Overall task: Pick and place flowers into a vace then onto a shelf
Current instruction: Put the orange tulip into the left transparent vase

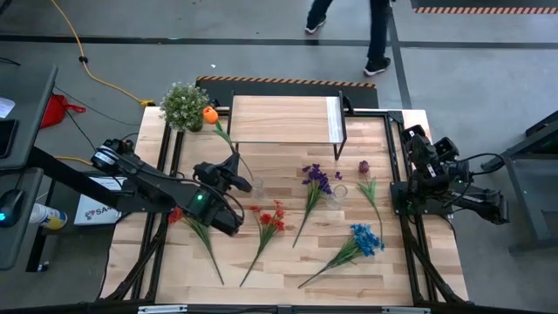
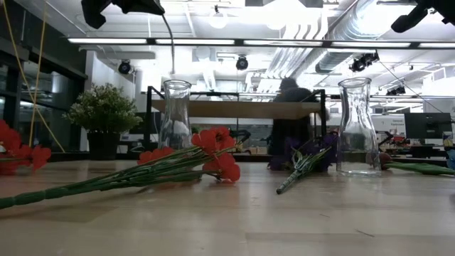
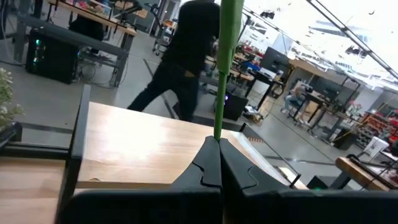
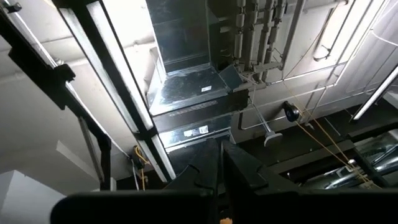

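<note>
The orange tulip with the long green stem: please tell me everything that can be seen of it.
The artificial orange tulip with a long green stem is held by the left end effector, whose fingers are shut on the lower stem. In the left wrist view the smooth green stem rises straight from between the closed fingers. From above, the orange head lies beside the bushy pale-green potted plant, near the corner of the light wood plank shelf. Its lower end is near a clear glass vase.

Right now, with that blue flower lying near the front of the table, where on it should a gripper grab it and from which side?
Grip the blue flower on its bare green stem, about midway, coming straight down from above. It lies flat on the table with the stem running diagonally from the head toward the front edge, so the fingers would probably best close across the stem. The bushy head looks too soft to hold.
</note>
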`<state>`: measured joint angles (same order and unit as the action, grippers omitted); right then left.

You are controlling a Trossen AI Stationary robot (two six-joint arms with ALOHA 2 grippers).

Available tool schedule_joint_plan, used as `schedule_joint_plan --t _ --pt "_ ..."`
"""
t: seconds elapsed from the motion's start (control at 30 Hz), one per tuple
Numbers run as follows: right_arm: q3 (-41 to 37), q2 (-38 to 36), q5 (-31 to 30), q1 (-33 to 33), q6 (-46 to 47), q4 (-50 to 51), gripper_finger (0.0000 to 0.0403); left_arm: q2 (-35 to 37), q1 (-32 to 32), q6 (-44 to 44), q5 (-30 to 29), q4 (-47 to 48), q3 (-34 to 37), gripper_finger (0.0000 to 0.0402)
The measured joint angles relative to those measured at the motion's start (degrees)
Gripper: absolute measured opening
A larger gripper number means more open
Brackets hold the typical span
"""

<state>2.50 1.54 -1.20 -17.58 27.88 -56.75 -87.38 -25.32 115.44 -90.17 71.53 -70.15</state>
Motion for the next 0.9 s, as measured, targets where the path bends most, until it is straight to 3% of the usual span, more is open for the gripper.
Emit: schedule_joint_plan --t 0.67,0.9 --pt "0.0 0.0 -1.7 0.0 0.1 0.4 0.0012 -4.5 1.1 -2.9 0.2 -4.7 0.1 0.0020" --pt "0.0 0.0 -1.7 0.0 0.1 0.4 0.0012 -4.9 1.0 -3.0 0.0 -9.7 3.4 0.0020"
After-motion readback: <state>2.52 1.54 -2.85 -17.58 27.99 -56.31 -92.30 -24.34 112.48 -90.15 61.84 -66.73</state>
